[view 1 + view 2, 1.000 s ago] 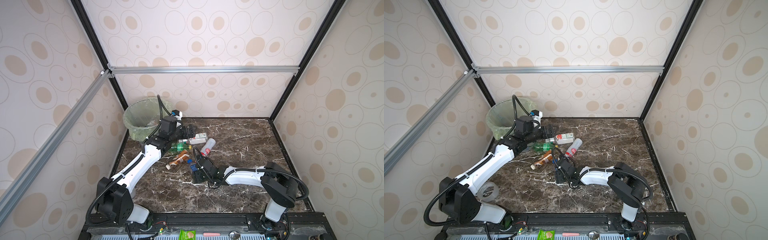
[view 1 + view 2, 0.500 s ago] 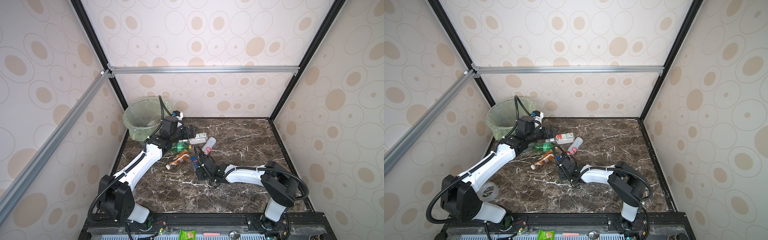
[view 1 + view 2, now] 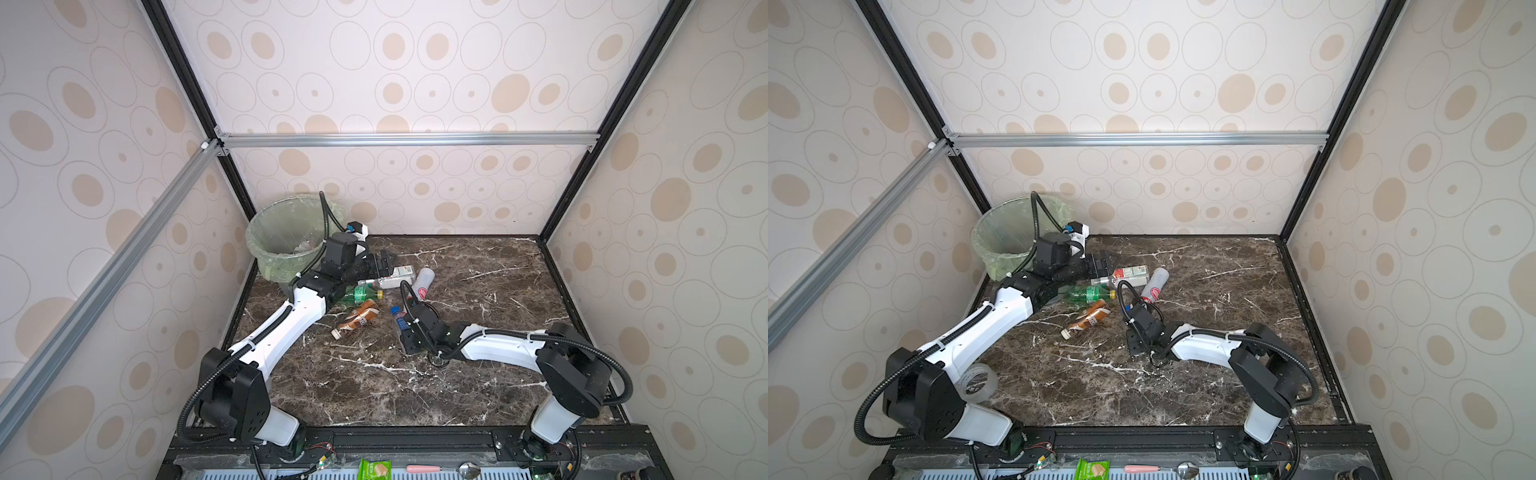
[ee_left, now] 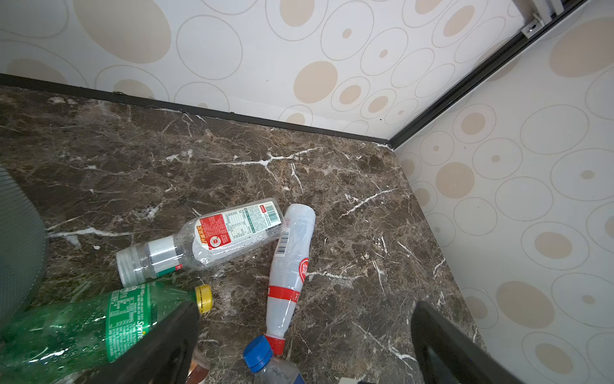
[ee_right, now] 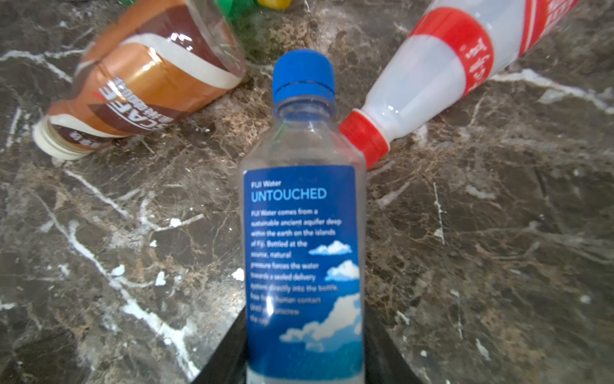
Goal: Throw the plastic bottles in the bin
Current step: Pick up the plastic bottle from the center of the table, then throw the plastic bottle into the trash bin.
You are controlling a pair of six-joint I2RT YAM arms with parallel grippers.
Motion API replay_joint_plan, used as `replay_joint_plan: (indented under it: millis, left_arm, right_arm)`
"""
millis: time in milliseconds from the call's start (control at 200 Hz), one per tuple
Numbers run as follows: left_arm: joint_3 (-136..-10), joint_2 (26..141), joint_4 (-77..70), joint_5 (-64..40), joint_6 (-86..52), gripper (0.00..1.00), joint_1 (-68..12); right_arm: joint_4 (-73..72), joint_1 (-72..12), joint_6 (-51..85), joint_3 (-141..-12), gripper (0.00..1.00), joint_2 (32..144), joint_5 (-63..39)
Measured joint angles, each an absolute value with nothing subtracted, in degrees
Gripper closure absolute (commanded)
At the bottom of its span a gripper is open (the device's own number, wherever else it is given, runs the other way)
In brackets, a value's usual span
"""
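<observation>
Labels first: "FIJI Water" and "UNTOUCHED" can be read on the blue label of the blue-capped bottle (image 5: 304, 232), with a blurry paragraph about an aquifer printed underneath. "Sprite" is spelled out on the green bottle (image 4: 83, 325), which is topped with a yellow cap. On the crushed brown bottle (image 5: 143, 83) only "SCAFE" can be made out, upside down. The white bottle (image 5: 432, 73) is banded in red and capped in red, and its writing can't be read. The clear bottle (image 4: 206, 239) is wrapped in a red-and-white label with a barcode and a table of fine print.

The right gripper (image 5: 304, 352) is clamped on the blue-capped bottle, with a finger pressed against each side of its lower half. Whether it's off the table can't be told. The left gripper (image 4: 304, 332) is spread wide with nothing in it, held above the clear bottle.

All five bottles are laid in a loose cluster near the bin (image 3: 270, 257), which is tucked into the far left corner. The table (image 3: 457, 374) is done in dark brown marble with white veins. The walls are papered cream with beige ovals and framed in black and aluminium rails.
</observation>
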State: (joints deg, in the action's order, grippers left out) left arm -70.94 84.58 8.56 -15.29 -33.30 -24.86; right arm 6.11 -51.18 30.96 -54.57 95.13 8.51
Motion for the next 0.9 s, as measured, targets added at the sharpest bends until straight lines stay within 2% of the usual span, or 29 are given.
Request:
replay_joint_plan:
  millis: [550, 900]
  left_arm:
    - [-69.69, 86.52, 2.70, -21.78, -38.57, 0.01, -24.91]
    - [-69.56, 90.21, -0.84, -24.80, -41.12, 0.01, -28.18]
  right_arm:
    - [7.84, -40.27, 29.95, -55.79, 0.57, 83.61, 2.55]
    - [8.27, -37.80, 28.88, -63.81, 0.57, 82.89, -0.05]
